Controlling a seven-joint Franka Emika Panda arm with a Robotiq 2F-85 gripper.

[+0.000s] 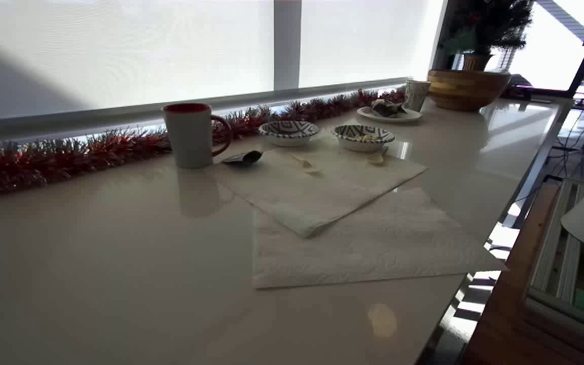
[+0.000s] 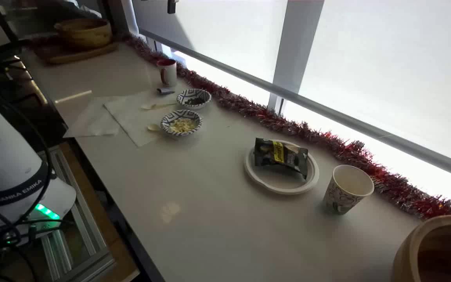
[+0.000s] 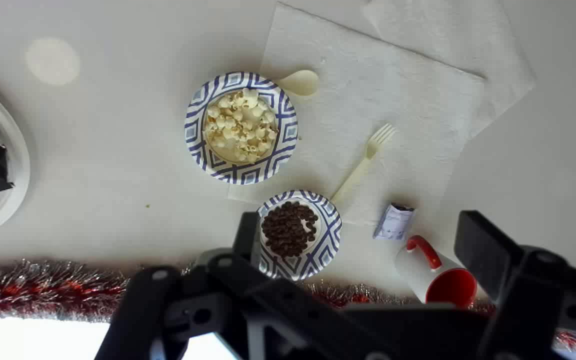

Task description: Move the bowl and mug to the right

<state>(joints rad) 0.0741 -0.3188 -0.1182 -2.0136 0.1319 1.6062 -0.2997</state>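
Note:
Two small whitish bowls with dark patterned rims stand on the counter; I cannot tell which is the task's bowl. One bowl holds dark brown beans and shows in both exterior views [image 1: 289, 140] [image 2: 189, 95] and the wrist view [image 3: 329, 242]. The other bowl holds popcorn [image 1: 360, 145] [image 2: 178, 114] [image 3: 240, 175]. The white mug with red rim and handle [image 1: 189, 139] [image 2: 171, 77] [image 3: 420, 275] stands upright beside the garland. My gripper [image 3: 368, 242] is open and empty above the counter. Its fingers appear either side of the bean bowl and mug. The gripper is outside both exterior views.
Paper towels [image 1: 363, 243] lie in front of the bowls with a fork [image 3: 363, 162] and spoon [image 3: 302, 82]. A small packet [image 3: 394, 221] lies by the mug. A plate with a black bag [image 2: 282, 188], a paper cup [image 2: 345, 192], a wooden bowl [image 1: 467, 88] and tinsel [image 2: 249, 109] stand along the window.

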